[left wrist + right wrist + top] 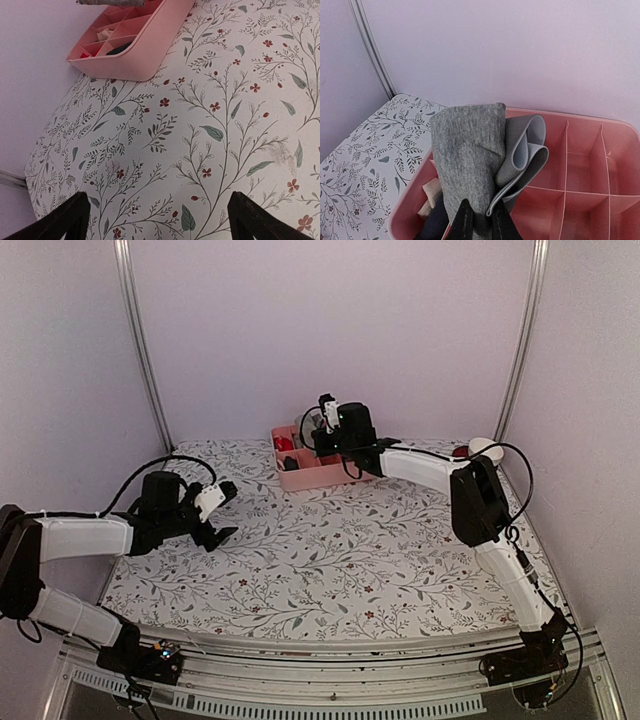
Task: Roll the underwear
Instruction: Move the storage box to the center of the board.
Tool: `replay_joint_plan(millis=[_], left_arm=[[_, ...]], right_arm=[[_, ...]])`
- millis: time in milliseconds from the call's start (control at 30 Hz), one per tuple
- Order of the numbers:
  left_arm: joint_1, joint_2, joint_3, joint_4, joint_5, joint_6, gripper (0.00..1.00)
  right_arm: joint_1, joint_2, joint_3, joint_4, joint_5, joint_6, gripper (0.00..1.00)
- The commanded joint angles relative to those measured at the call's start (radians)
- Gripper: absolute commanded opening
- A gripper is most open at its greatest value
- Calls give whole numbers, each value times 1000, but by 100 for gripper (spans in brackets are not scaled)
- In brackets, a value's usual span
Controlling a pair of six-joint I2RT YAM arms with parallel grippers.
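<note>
Right tool: clamped on the rolled underwear above the pink tray, at the table far edge.
Left tool: apart, empty, near the left edge.
Next: seat it fully in the tray before releasing, so the roll holds.

Soft, even light fills all three views and gives the walls a pink-violet tint. Shadows are weak; a pale one lies under the pink tray. The top view is slightly grainy, and its metal rails lean outward. The grey cloth looks sharp, while the dark fingers at the frame's bottom are blurred.
</note>
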Motion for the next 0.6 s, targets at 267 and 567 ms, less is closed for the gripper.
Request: replay_joint_plan(millis=[267, 567], left_arm=[[21, -23, -41, 75, 6, -14, 98], [24, -23, -43, 78, 19, -14, 99]], right_arm=[[1, 71, 41, 95, -57, 77, 1], [3, 28, -4, -94, -160, 133, 1]])
